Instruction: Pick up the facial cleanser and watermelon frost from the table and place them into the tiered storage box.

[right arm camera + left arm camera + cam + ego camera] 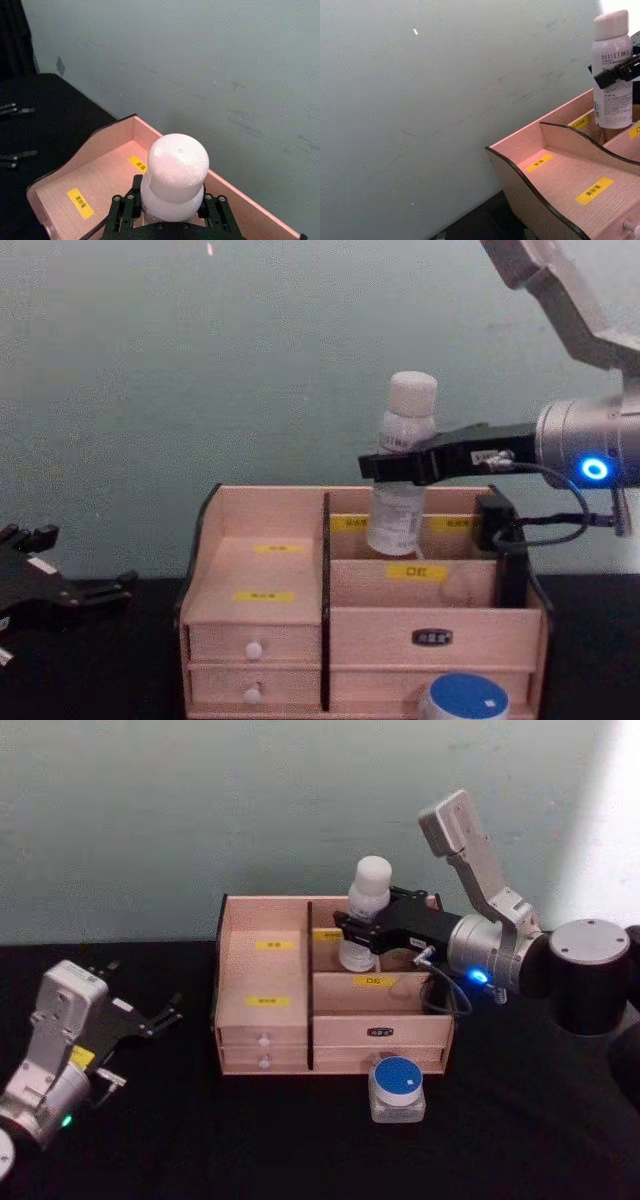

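Right claw (360, 926) clamps slim, round-capped facial cleanser (372, 880); left claw (143, 986) parked.

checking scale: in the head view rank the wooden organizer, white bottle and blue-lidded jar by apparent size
1. wooden organizer
2. white bottle, tall, in right gripper
3. blue-lidded jar, squat and nearer; well apart from the bottle

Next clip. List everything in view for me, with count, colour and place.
facial cleanser: 1, white, upright, lower end just over the box's rear middle compartment
watermelon frost: 1, clear with blue lid, on the table before the box's right drawers
tiered storage box: 1, light wood with dark edges, mid-table
table: 1, black
wall: 1, pale green, behind
left tool: 1, black, open, low at the table's left
right tool: 1, black, shut on the facial cleanser's upper body
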Robot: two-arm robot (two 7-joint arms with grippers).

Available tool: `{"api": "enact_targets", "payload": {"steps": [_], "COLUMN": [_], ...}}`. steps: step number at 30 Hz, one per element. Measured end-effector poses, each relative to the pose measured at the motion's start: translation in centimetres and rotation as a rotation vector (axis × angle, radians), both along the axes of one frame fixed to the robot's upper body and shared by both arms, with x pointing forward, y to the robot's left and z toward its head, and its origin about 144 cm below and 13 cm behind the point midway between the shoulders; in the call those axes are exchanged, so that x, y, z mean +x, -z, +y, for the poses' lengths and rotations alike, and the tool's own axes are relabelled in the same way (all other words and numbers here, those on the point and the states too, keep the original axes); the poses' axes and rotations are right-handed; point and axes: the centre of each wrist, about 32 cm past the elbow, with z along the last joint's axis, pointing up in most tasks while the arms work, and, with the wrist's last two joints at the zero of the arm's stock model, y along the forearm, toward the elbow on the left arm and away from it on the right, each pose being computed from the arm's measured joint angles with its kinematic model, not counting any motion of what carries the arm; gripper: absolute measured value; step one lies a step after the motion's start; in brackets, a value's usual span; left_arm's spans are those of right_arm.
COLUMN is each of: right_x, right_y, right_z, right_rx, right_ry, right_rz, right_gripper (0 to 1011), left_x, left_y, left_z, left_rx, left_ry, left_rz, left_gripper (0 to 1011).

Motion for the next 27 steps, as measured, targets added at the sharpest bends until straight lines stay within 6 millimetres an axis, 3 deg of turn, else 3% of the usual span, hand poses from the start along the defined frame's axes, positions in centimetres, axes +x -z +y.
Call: {"api": "enact_targets", "payload": {"steps": [27], "right_x": [1.1], "right_y": [1.0], "right_z": [1.0], "right_rx": [-0.007], "right_ry": [-0.002], "right_rz": [0.024], "right_gripper": [596], "left_x": [0.0], "left_y": [0.0], "left_z": [0.0], "left_rx": [0.0], "left_ry": [0.0], "left_rz": [0.0], "left_gripper": [1001]}}
